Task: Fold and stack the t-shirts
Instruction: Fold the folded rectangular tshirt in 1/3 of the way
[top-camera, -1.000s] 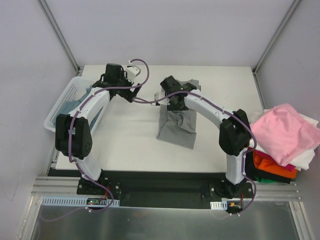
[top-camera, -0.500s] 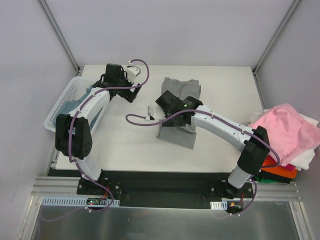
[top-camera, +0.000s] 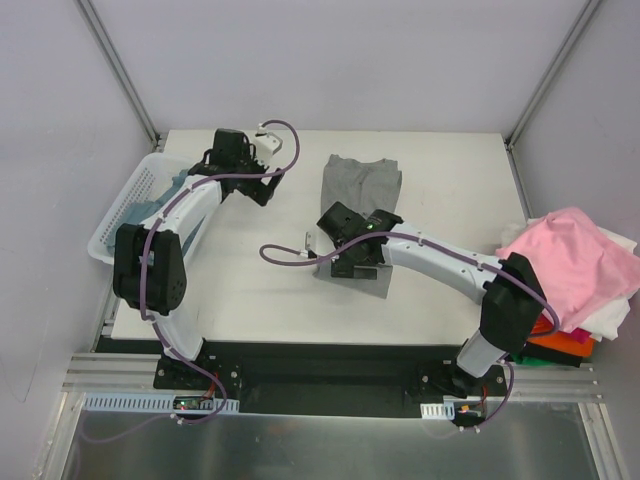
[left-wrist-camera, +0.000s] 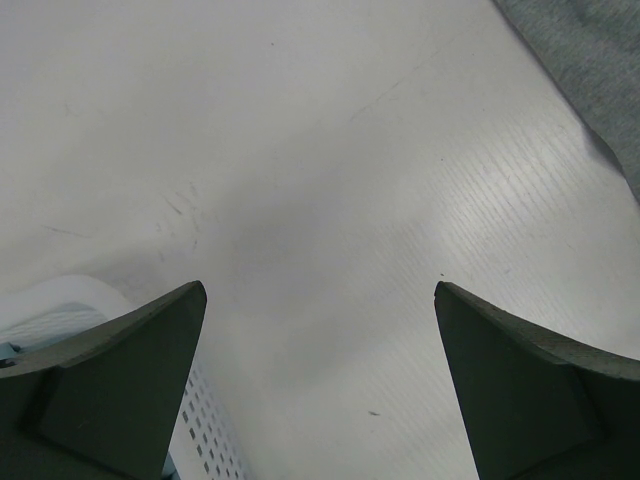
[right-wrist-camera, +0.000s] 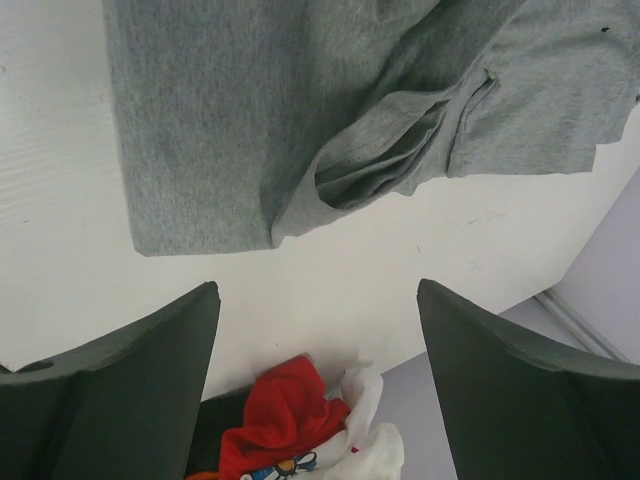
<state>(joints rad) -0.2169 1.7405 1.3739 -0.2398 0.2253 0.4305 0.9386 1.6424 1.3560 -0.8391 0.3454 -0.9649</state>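
1 tee in work: the grey t-shirt (top-camera: 362, 185) lay mid-worktop, narrowed to a long strip, 1 sleeve turned in with its hem rumpled. Not a finished fold, by my reading; a crosswise fold or 2 left to do. Right tool (right-wrist-camera: 318, 290) hung over the shirt's near end, fingers spread wide, grasping nothing. Left tool (left-wrist-camera: 318, 300) equally released, over bare worktop (left-wrist-camera: 300, 150) beside the basket (top-camera: 122, 208). A blue-teal tee (top-camera: 170, 190) sat in that basket. Pink tee (top-camera: 570, 262) topped a loose heap off the worktop's right edge, with a white tee (top-camera: 610, 318) and an orange tee (top-camera: 545, 340) under it; red cloth (right-wrist-camera: 280, 425) showed in the right wrist view. No tidy stack seen anywhere, so task judged early. Worktop white, matte, faint scuffs. Pale walls, 2 slanted metal posts at the far corners.
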